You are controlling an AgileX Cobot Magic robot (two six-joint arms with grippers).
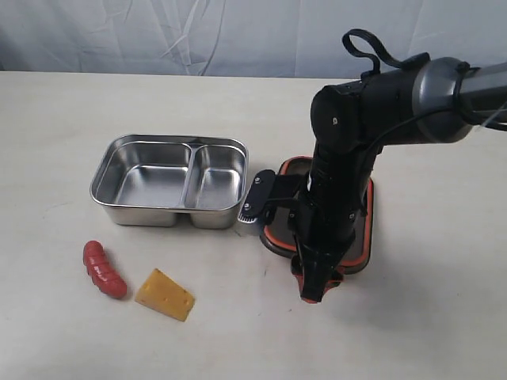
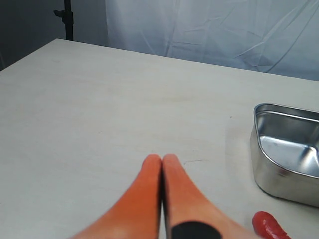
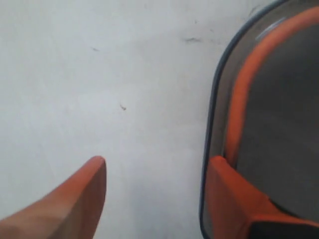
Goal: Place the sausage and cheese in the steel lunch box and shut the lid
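Right wrist view: my right pincer [image 3: 157,169] gapes, one finger over the lid [image 3: 279,124] edge, one over bare surface [image 3: 99,74]. Left pincer [image 2: 162,164] is pressed shut. The lid lies beside the steel lunch box [image 1: 142,214], leaving it open for loading; sausage [image 1: 104,269] and cheese [image 1: 165,294] wait nearby.

Open tabletop [image 1: 238,332] surrounds the sausage [image 1: 104,269] and cheese [image 1: 165,294]; the right arm [image 1: 341,158] covers the lid [image 1: 364,237].
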